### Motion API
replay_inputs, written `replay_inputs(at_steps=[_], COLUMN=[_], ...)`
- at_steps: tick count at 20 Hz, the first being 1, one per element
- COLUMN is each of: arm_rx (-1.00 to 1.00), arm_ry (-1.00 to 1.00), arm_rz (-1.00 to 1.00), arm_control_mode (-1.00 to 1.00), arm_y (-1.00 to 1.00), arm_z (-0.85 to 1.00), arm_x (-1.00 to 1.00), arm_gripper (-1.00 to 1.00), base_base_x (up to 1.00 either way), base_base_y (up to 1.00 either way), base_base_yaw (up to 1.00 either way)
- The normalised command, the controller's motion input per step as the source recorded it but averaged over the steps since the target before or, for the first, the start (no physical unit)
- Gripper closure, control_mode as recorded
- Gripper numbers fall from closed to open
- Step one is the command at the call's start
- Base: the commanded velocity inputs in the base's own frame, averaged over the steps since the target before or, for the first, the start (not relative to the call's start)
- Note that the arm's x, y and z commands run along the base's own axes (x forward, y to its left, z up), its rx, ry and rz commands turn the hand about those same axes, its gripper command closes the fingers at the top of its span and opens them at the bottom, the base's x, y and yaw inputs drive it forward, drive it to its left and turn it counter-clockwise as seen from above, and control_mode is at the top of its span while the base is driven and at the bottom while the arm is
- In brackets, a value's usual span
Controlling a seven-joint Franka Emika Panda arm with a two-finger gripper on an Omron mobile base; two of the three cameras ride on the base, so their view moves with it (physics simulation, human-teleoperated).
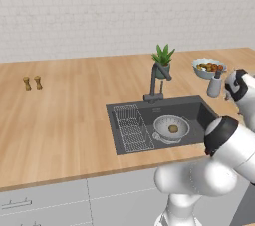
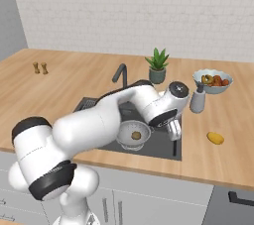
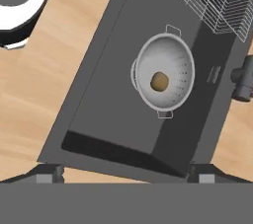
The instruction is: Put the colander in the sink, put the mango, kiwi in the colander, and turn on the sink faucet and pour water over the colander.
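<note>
Colander (image 3: 164,71) sits in the sink (image 3: 113,94) to the left of the fingers (image 2: 173,132), which are spread wide and holding nothing. Kiwi (image 3: 158,82) is inside it. Mango (image 2: 215,138) lies further off on the worktop (image 2: 223,154), faucet (image 1: 155,83) behind.

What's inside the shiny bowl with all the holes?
The colander sits in the sink with one small brown kiwi at its bottom. The spot right under the kiwi is hidden. The mango lies on the counter, not inside.
</note>
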Motion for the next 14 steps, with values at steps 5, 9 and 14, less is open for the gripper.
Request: replay_inputs(at_steps=[5,9,14], arm_rx=[-0.09,0.0,0.08], arm_ry=[0.08,0.02,0.1], arm_rz=[0.0,0.0,-0.13], arm_control_mode=[-1.0,-1.0,-1.0], arm_y=[-0.51,-0.72,-0.95], arm_z=[-0.09,-0.13,-0.2], arm_x=[0.01,0.0,0.0], arm_gripper=[-1.0,-1.0,-1.0], base_base_x=[0.0,0.0,0.0], base_base_y=[0.0,0.0,0.0], base_base_yaw=[0.0,0.0,0.0])
